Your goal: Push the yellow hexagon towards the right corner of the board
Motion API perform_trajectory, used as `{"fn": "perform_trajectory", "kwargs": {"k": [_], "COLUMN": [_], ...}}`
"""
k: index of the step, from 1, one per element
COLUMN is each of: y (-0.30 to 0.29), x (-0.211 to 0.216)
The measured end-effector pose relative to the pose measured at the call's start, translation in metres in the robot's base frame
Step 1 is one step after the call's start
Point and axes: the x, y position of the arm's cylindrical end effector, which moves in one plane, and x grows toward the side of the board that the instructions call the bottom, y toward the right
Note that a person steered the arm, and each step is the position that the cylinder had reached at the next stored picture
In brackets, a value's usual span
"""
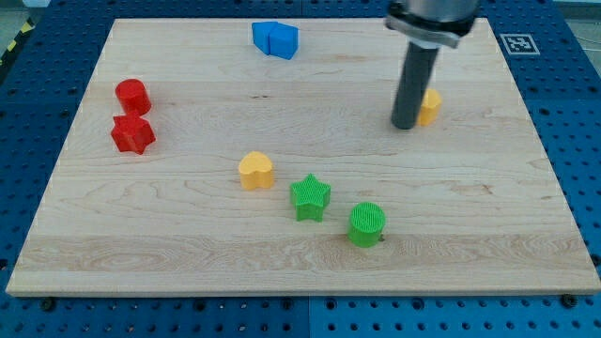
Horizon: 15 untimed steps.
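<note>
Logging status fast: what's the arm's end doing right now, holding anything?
My tip: no pincer, holds nothing; it sits against the yellow hexagon's left side.

On a pale wooden board [188, 235] over a blue pegged table [38, 56], my tip [406, 125] is dark, the yellow hexagon [430, 107] beside it, with two red, two blue, two green and another yellow block [255, 171].

The yellow hexagon [430, 106] is a small, flat-lying block resting on the pale wooden surface [300, 253] in the view's upper right region, well in from the right edge. Its left part is hidden behind the dark rod, so only its right side shows, and its outline cannot be fully made out.
</note>
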Motion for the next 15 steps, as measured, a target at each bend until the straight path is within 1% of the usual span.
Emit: {"fn": "perform_trajectory", "kwargs": {"k": [1,2,3,4,6,8,11,12,13,15], "y": [0.011,0.012,0.012,0.027,0.063,0.067,0.068,0.074,0.074,0.077], "x": [0.012,0.005,-0.021,-0.042,-0.04,-0.085,-0.137,-0.137,-0.113,-0.096]}}
